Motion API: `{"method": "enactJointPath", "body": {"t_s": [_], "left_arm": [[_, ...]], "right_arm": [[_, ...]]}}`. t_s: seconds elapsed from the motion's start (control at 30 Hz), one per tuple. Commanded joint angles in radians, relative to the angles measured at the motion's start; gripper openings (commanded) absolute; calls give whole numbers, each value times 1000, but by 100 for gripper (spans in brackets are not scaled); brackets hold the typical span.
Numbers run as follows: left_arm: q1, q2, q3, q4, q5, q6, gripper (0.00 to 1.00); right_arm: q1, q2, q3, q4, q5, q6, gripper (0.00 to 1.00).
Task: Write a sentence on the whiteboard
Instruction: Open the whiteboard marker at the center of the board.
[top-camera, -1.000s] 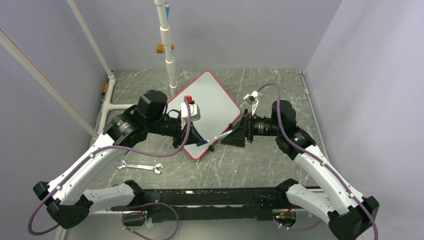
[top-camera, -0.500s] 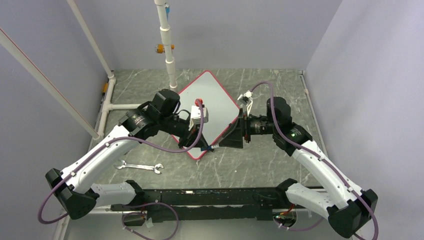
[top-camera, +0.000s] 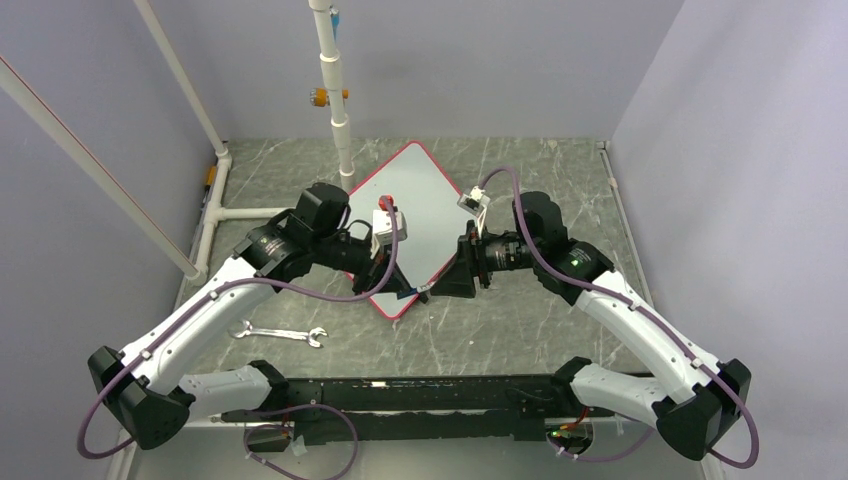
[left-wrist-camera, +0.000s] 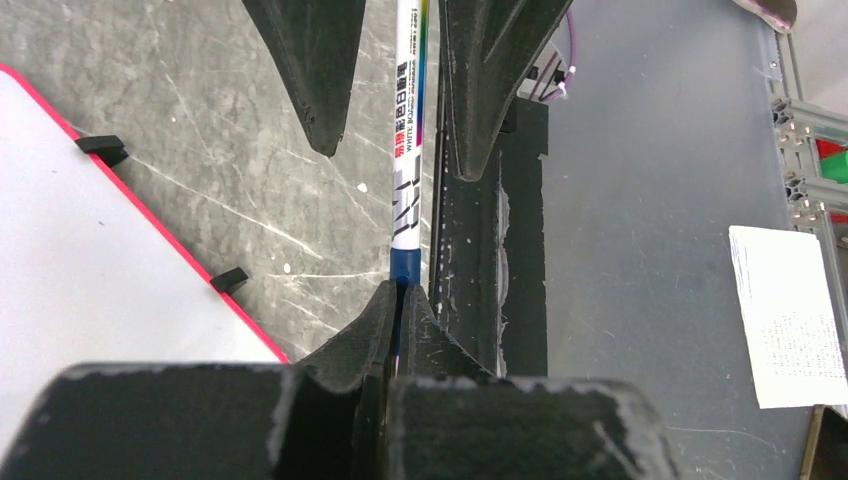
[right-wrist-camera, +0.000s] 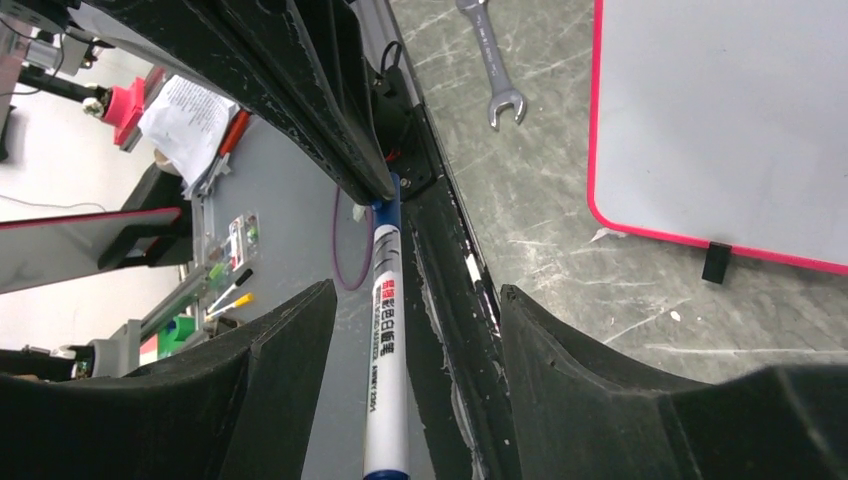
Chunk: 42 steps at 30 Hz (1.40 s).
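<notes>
Lying flat amid the grey veined desk (top-camera: 520, 320), lilac walls (top-camera: 450, 70) around: whiteboard (top-camera: 425, 215). Pinching the marker (left-wrist-camera: 408, 150) by its blue end in left end effector (left-wrist-camera: 398, 300); straddling it with right end effector (right-wrist-camera: 410, 300), gaping. Showing wrench (top-camera: 278, 334) overhead, not at left wrist.

The left arm (top-camera: 215, 300) and the right arm (top-camera: 630, 310) both reach forward and bend inward at the elbow, so their wrists point at each other, nearly level. The left gripper (left-wrist-camera: 400, 290) is clamped tight on the blue end of a marker (left-wrist-camera: 408, 200). The right gripper (left-wrist-camera: 397, 160) faces it tip to tip, its jaws standing apart on either side of the marker's white barrel (a gap shows on each side, so no grip).
</notes>
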Motion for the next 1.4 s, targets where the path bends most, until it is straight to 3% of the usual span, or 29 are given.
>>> {"method": "enactJointPath", "body": {"t_s": [0.0, 0.3, 0.93, 1.03, 1.1, 1.23, 1.37], "left_arm": [[14, -36, -5, 70, 31, -25, 0], [19, -23, -7, 78, 40, -34, 0], [19, -9, -6, 53, -52, -16, 0], [19, -9, -7, 49, -64, -11, 0], [19, -8, -5, 32, -73, -2, 0], [21, -24, -9, 19, -100, 8, 0], [24, -40, -16, 20, -110, 13, 0]], "right_arm": [[4, -11, 39, 26, 24, -23, 63], [10, 10, 16, 144, 28, 28, 55], [43, 58, 63, 63, 7, -23, 36], [47, 54, 68, 53, 11, -30, 29], [48, 51, 73, 42, 15, -38, 32], [50, 44, 86, 13, 36, -52, 49], [47, 26, 90, -7, 53, -59, 54]]}}
